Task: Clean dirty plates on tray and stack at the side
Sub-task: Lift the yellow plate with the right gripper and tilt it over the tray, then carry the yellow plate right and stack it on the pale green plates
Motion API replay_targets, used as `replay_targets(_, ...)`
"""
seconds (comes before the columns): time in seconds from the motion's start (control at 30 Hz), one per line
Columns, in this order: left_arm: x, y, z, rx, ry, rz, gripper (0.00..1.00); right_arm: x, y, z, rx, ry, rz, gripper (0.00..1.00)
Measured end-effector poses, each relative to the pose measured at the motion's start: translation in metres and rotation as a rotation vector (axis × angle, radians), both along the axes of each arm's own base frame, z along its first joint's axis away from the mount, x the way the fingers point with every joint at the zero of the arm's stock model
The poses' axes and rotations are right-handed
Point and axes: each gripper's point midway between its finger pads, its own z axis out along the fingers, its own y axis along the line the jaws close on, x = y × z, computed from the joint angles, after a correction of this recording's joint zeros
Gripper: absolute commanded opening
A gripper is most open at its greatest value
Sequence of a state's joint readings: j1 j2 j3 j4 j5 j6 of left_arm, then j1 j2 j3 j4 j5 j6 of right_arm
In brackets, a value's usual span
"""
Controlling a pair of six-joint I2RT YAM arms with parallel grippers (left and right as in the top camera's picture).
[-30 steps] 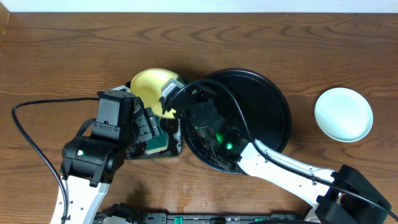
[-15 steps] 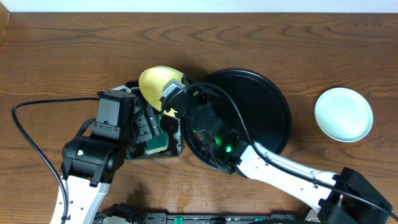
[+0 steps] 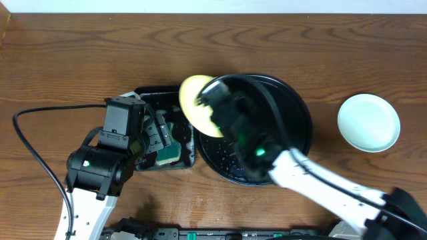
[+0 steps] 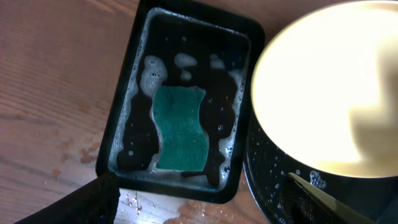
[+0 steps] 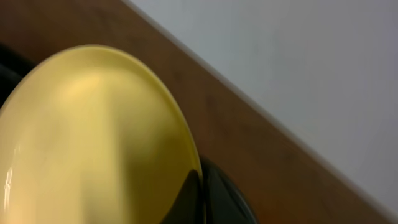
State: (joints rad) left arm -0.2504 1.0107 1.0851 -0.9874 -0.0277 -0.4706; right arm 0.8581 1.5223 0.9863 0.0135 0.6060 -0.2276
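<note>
The yellow plate (image 3: 191,101) was pinched by the closed right gripper (image 5: 200,190) over the tray's (image 3: 295,128) left edge, likely for stacking; the left gripper (image 3: 162,135) was spread wide, empty.

Right hand (image 3: 207,99) carried the yellow plate (image 3: 190,103) over the tray (image 3: 303,117).

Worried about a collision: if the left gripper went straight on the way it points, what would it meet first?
The left gripper would likely meet the green sponge in the soapy rectangular tray, near its closer end. The yellow plate lies off to one side. Depth is unclear.
</note>
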Motion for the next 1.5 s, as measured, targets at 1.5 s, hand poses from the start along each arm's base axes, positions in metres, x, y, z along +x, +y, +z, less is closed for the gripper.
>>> replay_targets(1.5, 0.0, 0.0, 0.0, 0.0, 0.0, 0.001, 0.84, 0.006, -0.294, -0.035, 0.656, 0.443, -0.76, 0.01)
